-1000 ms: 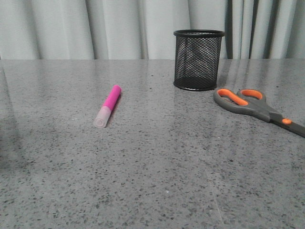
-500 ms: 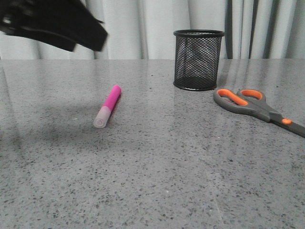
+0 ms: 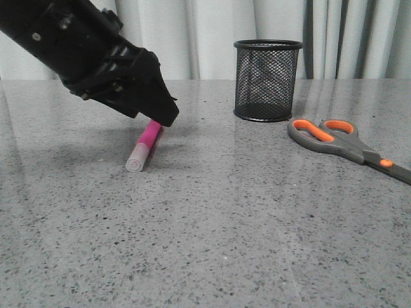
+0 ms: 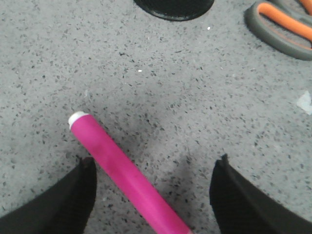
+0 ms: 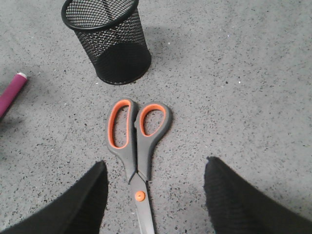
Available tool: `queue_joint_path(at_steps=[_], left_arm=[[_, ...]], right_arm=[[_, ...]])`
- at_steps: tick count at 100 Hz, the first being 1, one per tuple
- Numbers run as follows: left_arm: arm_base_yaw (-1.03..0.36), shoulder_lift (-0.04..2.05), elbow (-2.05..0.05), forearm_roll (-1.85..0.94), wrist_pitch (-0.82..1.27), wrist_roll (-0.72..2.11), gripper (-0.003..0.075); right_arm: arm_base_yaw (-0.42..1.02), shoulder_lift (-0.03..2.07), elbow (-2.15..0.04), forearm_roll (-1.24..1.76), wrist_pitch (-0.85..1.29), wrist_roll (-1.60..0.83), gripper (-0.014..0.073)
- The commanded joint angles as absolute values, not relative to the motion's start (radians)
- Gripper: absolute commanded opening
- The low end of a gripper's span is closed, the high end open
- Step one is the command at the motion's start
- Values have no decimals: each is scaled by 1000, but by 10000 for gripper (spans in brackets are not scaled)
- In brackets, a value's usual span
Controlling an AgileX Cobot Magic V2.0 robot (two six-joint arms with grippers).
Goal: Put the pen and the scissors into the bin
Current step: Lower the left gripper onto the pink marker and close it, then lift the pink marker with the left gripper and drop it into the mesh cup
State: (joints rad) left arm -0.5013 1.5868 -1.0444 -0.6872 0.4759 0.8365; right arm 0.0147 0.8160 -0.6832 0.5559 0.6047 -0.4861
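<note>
Front view: one pen [image 3: 144, 147], one bin [image 3: 267, 80] and one pair of scissors [image 3: 347, 145] on the counter [image 3: 212, 231], with the left hand [image 3: 160, 117] low over the pen's pink end. Left wrist view: left hand [image 4: 153, 183] spread, fingers either side of the pen [image 4: 122, 181], neither clearly touching. Right wrist view: right hand [image 5: 153, 187] spread above the scissors [image 5: 138, 146], which lie near the upright bin [image 5: 109, 41].

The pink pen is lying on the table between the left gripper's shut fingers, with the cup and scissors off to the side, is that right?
Not quite: the left gripper is open, fingers apart either side of the pen, as the left wrist view shows. The rest holds.
</note>
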Motion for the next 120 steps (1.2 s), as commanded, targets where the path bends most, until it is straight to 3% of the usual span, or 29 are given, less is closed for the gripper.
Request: queue_joint_path(at_steps=[1,46,58,84,120], left_arm=[[-508,1570,-1079,-698,423,822,449],[-508,1629,-1079,-669,397,817,437],[-508,1629,-1079,-650,400,817,328],[-508,1629,-1079,-648,453,817,-20],[-515,1540,-1122,-656,479,802,-20]], right_arm=[[9,817,-718,582,555,-498,393],[9,817,-718,582,555,-504,393],[9,817,-718,582,555,-505,393],[9,817,-718,582,555,-506,393],[9,817,-718,582,555,-506,393]])
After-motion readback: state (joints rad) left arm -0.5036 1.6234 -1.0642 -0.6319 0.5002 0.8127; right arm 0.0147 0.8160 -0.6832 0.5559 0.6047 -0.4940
